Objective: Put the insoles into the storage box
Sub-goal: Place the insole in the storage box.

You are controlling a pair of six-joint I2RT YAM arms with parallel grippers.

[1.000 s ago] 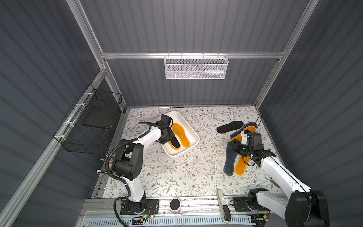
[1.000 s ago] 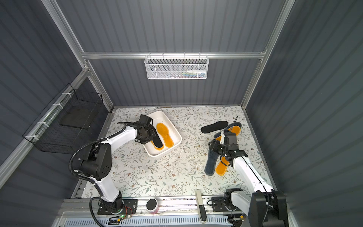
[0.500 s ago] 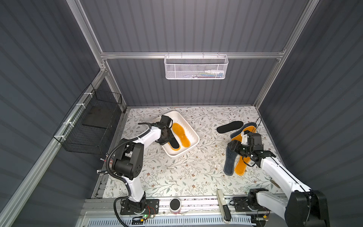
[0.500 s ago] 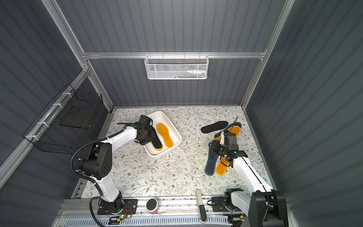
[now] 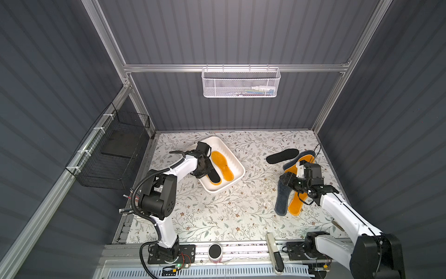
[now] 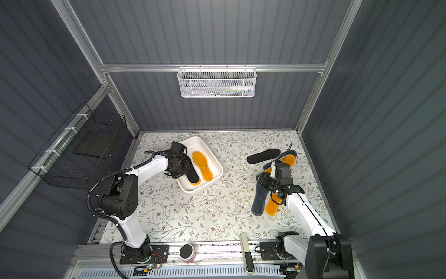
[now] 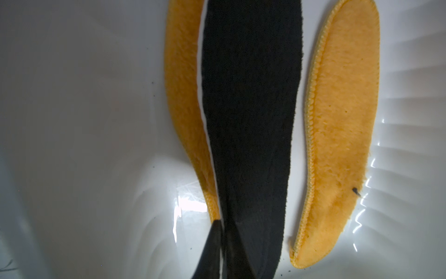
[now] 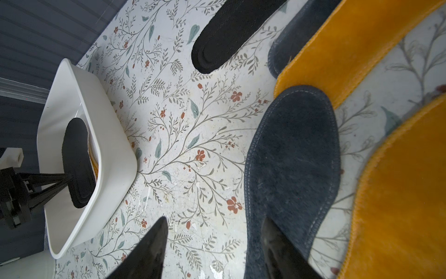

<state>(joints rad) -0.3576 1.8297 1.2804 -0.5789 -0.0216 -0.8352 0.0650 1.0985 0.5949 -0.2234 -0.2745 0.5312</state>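
With our left hand hardly shifting since the earlier frame, we are still pinching the black insole inside the storage box, needing to let go next, while our right hand is hovering spread over the grey-blue insole.

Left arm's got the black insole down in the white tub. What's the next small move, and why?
Probably open the left pincer and release. The black insole already sits low inside the storage box, overlapping an orange insole, and the pincer is pinched on its end, so nothing seems left but letting go.
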